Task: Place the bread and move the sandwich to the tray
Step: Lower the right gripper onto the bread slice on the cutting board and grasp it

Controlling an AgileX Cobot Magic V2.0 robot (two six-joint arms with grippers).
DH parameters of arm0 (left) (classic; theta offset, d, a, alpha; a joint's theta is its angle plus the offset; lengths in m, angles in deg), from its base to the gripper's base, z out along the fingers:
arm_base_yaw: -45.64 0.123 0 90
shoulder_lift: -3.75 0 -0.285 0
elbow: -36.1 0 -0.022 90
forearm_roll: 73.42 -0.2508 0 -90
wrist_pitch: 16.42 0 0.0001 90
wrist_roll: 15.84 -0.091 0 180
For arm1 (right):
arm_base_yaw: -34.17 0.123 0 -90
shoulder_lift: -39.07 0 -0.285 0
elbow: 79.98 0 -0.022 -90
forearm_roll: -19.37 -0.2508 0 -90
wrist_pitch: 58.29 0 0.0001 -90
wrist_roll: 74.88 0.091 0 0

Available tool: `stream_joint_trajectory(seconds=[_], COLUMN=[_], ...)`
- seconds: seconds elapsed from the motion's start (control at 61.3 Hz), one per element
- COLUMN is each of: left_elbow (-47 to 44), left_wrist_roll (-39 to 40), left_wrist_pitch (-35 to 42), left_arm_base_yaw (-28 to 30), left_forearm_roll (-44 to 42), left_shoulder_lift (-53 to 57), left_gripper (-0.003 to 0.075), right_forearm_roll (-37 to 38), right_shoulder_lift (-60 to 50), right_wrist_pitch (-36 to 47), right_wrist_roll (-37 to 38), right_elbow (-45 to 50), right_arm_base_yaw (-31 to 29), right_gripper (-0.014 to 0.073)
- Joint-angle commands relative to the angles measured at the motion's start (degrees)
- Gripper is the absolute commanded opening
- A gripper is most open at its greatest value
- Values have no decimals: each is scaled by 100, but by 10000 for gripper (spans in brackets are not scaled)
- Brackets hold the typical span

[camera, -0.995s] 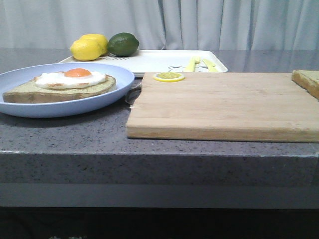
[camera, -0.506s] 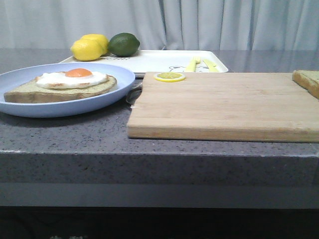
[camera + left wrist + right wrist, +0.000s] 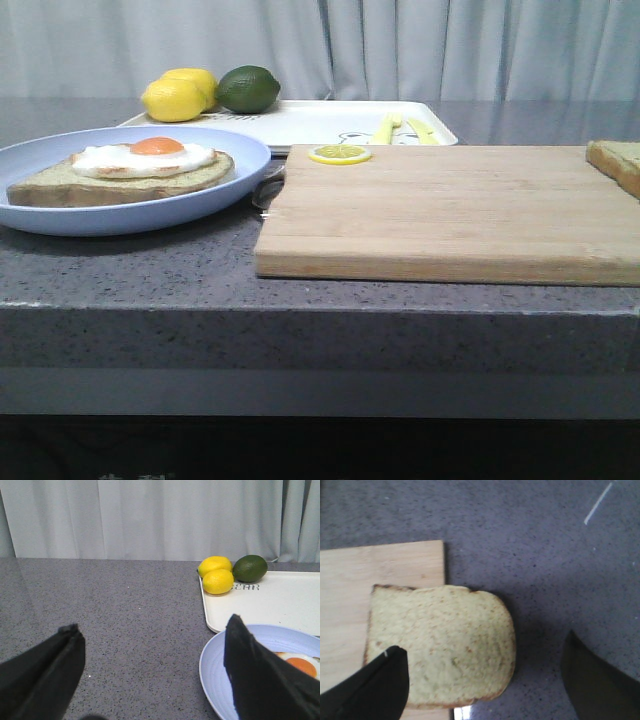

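The bread (image 3: 442,642) is a pale greenish-tan slice lying on the corner of the wooden cutting board (image 3: 375,565), partly overhanging it; its edge shows at the far right in the front view (image 3: 615,160). My right gripper (image 3: 482,672) is open above it, the slice between the fingers. A slice topped with a fried egg (image 3: 130,170) lies on the pale blue plate (image 3: 60,215) at the left. My left gripper (image 3: 152,650) is open and empty beside the plate (image 3: 215,665). The white tray (image 3: 320,122) is behind.
Two lemons (image 3: 178,96) and an avocado (image 3: 247,88) sit at the tray's left end, yellow cutlery (image 3: 400,130) at its right end. A lemon slice (image 3: 339,154) lies on the cutting board (image 3: 450,210). The counter's front edge is close.
The plate with the egg slice has not moved. Nor has anything else visibly moved.
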Motion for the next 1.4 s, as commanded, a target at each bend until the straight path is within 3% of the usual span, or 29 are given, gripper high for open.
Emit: stream_joint_trajectory(seconds=[0.0, 0.082, 0.179, 0.261, 0.522, 1.387], left_elbow=[187, 187, 187, 187, 187, 187], left_wrist_roll=[46, 46, 46, 46, 46, 46], left_wrist_pitch=[437, 437, 437, 437, 424, 402], left_arm_base_yaw=[1, 1, 1, 1, 1, 1], left_forearm_roll=[1, 1, 1, 1, 1, 1], left_shoulder_lift=[-50, -50, -50, -50, -50, -50], left_gripper=[566, 566, 566, 566, 566, 566], right_forearm_roll=[-282, -1162, -2773, -3428, -3539, -3510], right_shoulder_lift=[517, 947, 1337, 1587, 2113, 2502], right_wrist_pitch=[-142, -452, -740, -966, -1122, -1808], right_wrist_roll=[-71, -640, -1715, -2589, -3315, -3285], right_elbow=[-609, -890, -987, -987, -987, -987], right_arm_base_yaw=[-450, -1016, -1664, -1958, -1755, -1613], right_gripper=[625, 625, 625, 625, 625, 625])
